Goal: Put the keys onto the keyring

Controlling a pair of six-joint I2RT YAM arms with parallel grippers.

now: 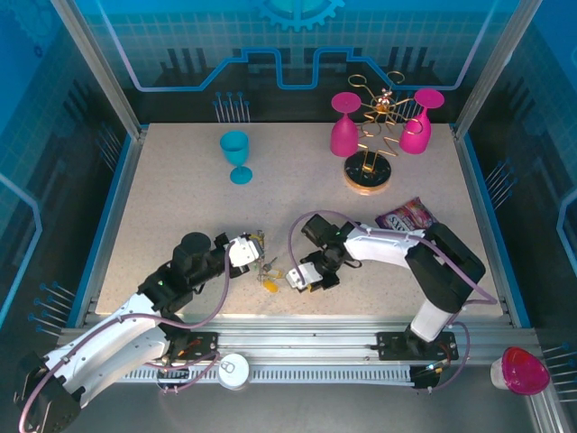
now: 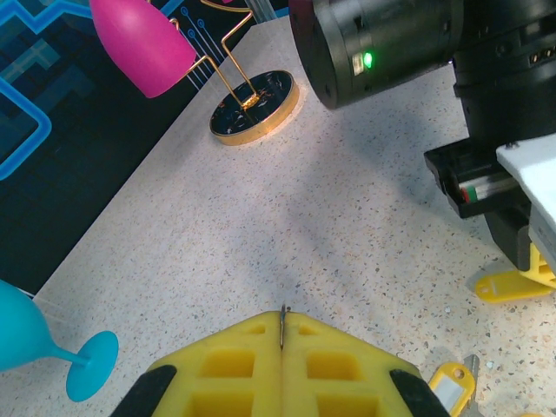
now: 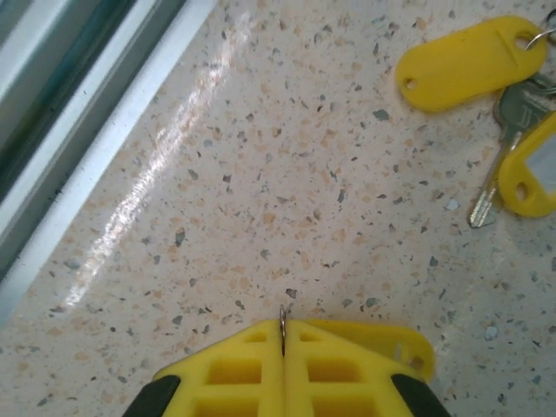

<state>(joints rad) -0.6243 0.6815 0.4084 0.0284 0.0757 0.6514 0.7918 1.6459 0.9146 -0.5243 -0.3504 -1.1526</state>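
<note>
Right claw at 6 o'clock, yellow fingers pressed together, thin metal ring pinched edge-on between tips. Yellow tag beside right finger. Yellow-tagged keys at 2 o'clock on speckled counter. Metal rail at 10 o'clock.

bare table ahead of the left claw up to the rack; right arm blocks ahead-right, keys lie right. right claw: open table ahead-left, keys ahead-right.
</note>
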